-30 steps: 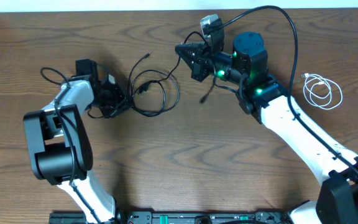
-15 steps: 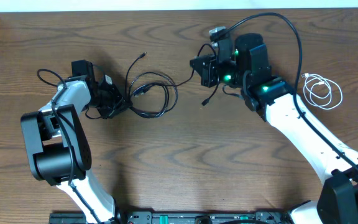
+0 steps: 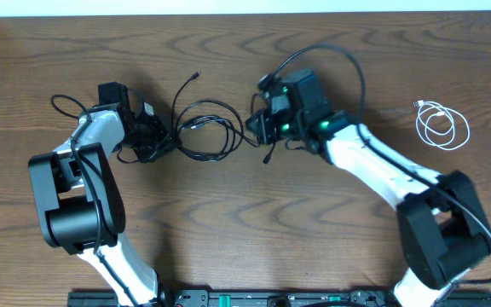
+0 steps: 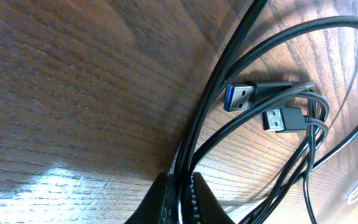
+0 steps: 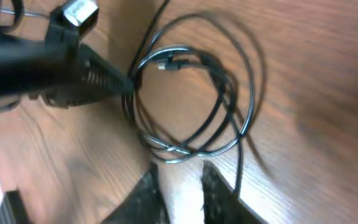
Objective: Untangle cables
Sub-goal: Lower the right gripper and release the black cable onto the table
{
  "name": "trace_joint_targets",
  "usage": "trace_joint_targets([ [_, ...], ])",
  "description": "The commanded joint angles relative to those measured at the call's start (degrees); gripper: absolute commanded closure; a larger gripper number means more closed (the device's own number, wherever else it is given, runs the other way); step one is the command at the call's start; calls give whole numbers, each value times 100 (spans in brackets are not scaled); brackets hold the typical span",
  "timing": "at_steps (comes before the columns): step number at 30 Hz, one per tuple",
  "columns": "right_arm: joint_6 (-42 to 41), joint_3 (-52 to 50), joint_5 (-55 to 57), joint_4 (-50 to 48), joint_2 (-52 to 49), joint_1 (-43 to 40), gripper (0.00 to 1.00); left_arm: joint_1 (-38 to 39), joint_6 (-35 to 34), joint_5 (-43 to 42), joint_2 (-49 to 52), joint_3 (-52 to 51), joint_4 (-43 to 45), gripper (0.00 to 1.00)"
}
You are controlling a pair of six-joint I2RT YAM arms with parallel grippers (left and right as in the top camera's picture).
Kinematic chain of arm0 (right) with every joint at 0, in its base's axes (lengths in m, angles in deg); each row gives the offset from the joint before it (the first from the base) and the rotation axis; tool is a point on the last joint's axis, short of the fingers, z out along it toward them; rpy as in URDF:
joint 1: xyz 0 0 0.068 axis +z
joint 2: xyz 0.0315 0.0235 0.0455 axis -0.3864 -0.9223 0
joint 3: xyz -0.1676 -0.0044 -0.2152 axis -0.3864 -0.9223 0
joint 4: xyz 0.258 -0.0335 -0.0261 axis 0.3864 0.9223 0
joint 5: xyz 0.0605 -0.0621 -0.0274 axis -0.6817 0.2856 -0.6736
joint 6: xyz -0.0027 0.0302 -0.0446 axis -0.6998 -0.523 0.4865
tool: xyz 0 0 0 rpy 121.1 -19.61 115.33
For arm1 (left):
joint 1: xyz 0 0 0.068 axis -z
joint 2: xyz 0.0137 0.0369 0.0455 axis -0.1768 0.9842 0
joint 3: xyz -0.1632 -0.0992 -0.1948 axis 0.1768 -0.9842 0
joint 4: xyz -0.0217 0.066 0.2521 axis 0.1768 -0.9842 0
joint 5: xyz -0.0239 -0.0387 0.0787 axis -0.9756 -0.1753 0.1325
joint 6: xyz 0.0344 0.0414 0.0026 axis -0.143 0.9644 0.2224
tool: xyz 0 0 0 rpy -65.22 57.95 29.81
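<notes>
The two black cables (image 3: 207, 132) lay in a knotted set of loops on the tabletop (image 3: 254, 230), upper centre of the overhead frame, between the two arms. The white cable (image 3: 440, 124) sat coiled on its own at the far right, well apart from the tangle, so it looked to be out of the problem already.

The left gripper (image 3: 153, 136) was at the left edge of the loops with its jaws closed tight on black strands. The left wrist view showed several strands running up out of the pinch. Just beyond them a blue-tongued USB plug (image 4: 244, 94) and a second plug (image 4: 283, 118) lay side by side inside the curve of the cables. That grip probably served as an anchor, pinning one side of the bundle so a pull from the other side could draw a cable free instead of dragging the whole knot across the wood.

The right gripper (image 3: 258, 130) hovered at the right edge of the loops. Its jaws stood parted with only bare wood between them, and one black strand ran just beside the right-hand finger in its own wrist view. It appeared placed to choose a new strand or plug end on that outer side. The black pair was not yet separated.
</notes>
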Motion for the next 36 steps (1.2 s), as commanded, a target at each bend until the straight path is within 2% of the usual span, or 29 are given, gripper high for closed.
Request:
trace_joint_targets([
  [1,-87,9,-17,0,-109,238,65,-20,74,-20,7,-22,-11,92],
  [2,-103,9,-13,4,-131,361,53,-17,76,-17,7,-22,-11,92],
  [3,-101,9,-13,15,-131,457,46,-20,74,-17,7,-22,-11,92],
  [5,-98,9,20,55,-131,573,37,-20,74,-15,7,-22,-11,92],
  [7,-96,9,177,190,-131,678,32,-20,76,-15,7,-22,-11,92],
  [14,44,9,870,1281,-131,813,27,-20,74,-15,7,-22,-13,92],
  [17,566,13,866,1897,-129,772,17,-20,74,-15,7,-22,-13,92],
  [23,804,24,577,3071,-129,520,9,-17,74,-15,7,-22,-13,92],
  [25,1082,46,651,3429,-129,411,2,-20,74,-13,7,-22,-13,92],
  [31,1296,243,2129,4323,-129,7,1,-20,74,-13,7,-22,-13,92],
  [36,1071,328,3536,4413,-129,-208,1,-20,76,-13,7,-22,-13,92],
])
